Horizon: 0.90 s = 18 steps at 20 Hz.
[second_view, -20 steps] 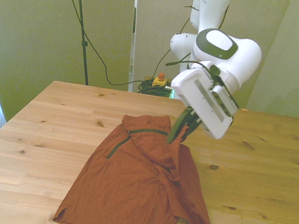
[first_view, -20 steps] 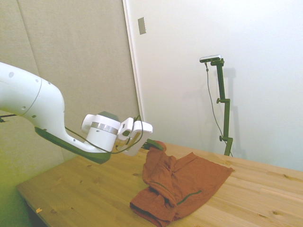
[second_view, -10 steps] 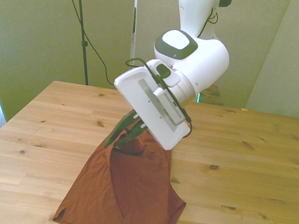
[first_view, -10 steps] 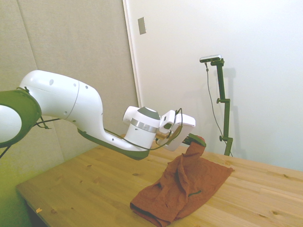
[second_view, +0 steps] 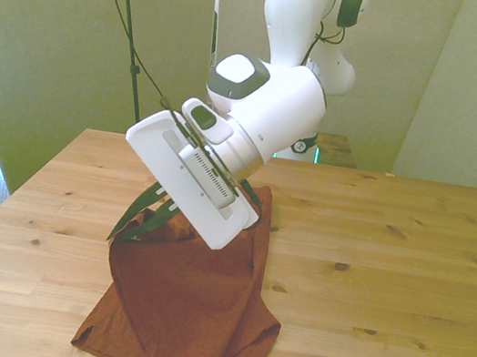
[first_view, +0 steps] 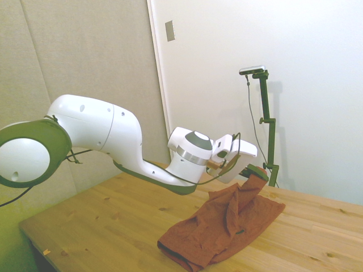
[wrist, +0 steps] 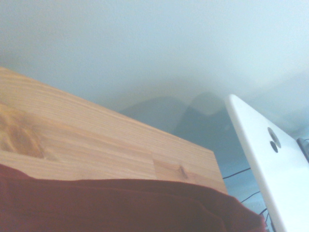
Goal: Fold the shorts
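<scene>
Gripper (first_view: 254,170) carried farther across table (second_view: 408,264), jaws clenched on shorts (second_view: 188,308) edge, cloth lifted, doubling over.

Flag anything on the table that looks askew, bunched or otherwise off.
The shorts are not flat: one edge hangs lifted from the gripper, its jaws shut on the cloth, and the rest lies on the table in a rumpled, skewed heap near the front edge. Nothing looks torn or spilled.
</scene>
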### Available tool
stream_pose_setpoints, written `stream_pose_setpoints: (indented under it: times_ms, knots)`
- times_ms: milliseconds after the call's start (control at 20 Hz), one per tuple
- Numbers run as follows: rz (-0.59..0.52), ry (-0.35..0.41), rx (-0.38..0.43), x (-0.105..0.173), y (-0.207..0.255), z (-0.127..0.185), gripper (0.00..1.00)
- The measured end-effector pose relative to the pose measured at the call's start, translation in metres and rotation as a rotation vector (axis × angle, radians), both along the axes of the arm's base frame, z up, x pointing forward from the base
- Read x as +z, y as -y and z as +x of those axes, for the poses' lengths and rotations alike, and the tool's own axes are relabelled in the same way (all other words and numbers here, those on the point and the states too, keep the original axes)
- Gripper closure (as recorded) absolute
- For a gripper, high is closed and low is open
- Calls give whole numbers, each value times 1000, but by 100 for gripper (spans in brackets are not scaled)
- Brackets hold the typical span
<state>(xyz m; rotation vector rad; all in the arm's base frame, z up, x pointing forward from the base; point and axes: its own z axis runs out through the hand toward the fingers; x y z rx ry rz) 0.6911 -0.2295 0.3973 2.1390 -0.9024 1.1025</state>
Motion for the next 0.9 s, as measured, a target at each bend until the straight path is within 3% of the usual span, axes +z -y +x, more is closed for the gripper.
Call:
stream_pose_setpoints:
  times_ms: [200,500,650,900]
  knots:
    - [1,-2,-5,-7,8,4,0]
    - [29,28,-33,15,21,6,0]
    - [150,59,-79,27,22,3,0]
    - [397,-27,-134,32,-34,-33,0]
